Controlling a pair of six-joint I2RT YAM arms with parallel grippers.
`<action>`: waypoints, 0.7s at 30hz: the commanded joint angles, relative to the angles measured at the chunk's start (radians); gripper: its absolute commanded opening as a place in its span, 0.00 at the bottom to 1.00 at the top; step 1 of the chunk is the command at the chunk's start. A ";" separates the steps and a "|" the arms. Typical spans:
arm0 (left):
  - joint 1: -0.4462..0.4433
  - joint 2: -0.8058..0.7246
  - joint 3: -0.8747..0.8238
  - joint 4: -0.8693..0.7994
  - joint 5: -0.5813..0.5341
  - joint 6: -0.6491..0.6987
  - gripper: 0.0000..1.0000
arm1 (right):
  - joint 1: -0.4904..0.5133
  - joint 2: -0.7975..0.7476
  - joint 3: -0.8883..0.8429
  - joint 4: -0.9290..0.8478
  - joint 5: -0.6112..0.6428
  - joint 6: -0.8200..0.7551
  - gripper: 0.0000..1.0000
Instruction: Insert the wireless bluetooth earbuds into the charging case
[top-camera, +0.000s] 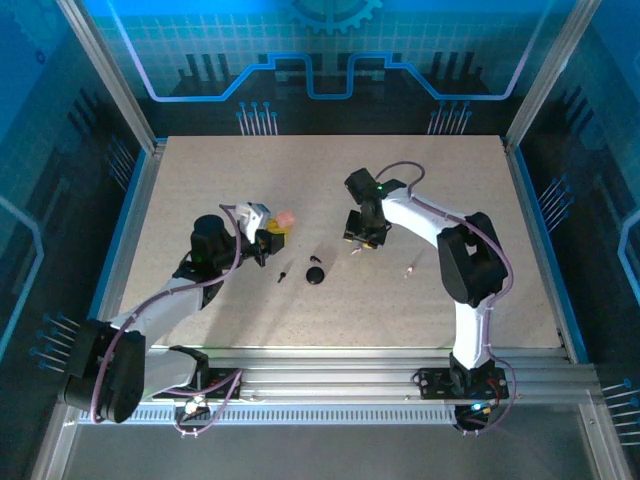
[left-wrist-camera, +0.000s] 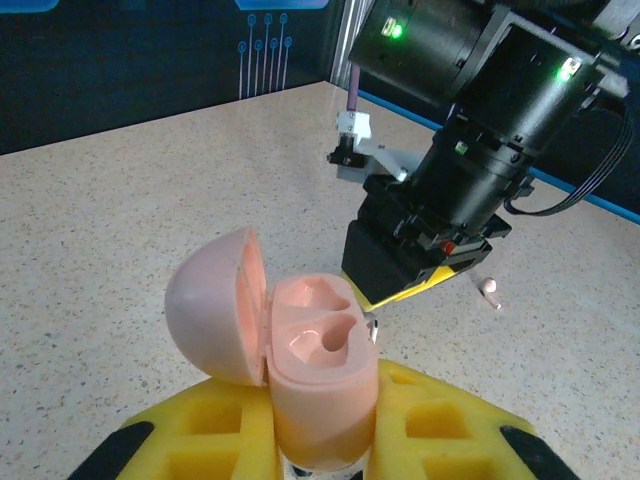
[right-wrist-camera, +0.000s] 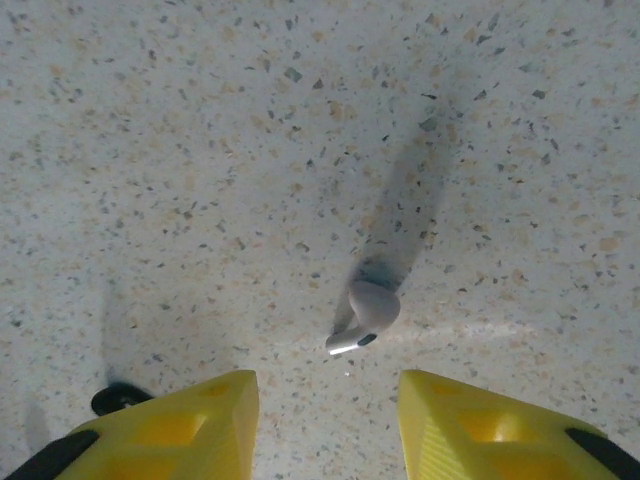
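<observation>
My left gripper (top-camera: 272, 236) is shut on the pale pink charging case (left-wrist-camera: 325, 385). The case stands upright between the yellow fingers (left-wrist-camera: 445, 410), its lid (left-wrist-camera: 212, 305) swung open to the left, and both sockets are empty. A pale pink earbud (right-wrist-camera: 366, 312) lies on the table just beyond my right gripper (right-wrist-camera: 325, 405). That gripper is open, pointing down, with nothing between its fingers. In the left wrist view the same earbud (left-wrist-camera: 372, 328) peeks out behind the case, under the right gripper (left-wrist-camera: 400, 275). A second pale earbud (left-wrist-camera: 489, 290) lies further right.
A round black case (top-camera: 315, 275) sits on the table between the two grippers. A black earbud (top-camera: 283, 272) lies to its left and a small black piece (top-camera: 315, 260) just behind it. The second pale earbud (top-camera: 408, 269) lies right of the right gripper (top-camera: 362, 240).
</observation>
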 joint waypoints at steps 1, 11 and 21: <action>0.007 -0.018 -0.011 0.012 -0.013 0.026 0.15 | -0.016 0.038 0.003 0.003 -0.002 0.014 0.41; 0.009 -0.037 -0.009 -0.028 -0.042 0.051 0.15 | -0.031 0.096 0.013 0.004 0.000 0.001 0.36; 0.010 -0.036 -0.009 -0.032 -0.043 0.050 0.15 | -0.038 0.114 -0.003 0.021 -0.028 -0.006 0.31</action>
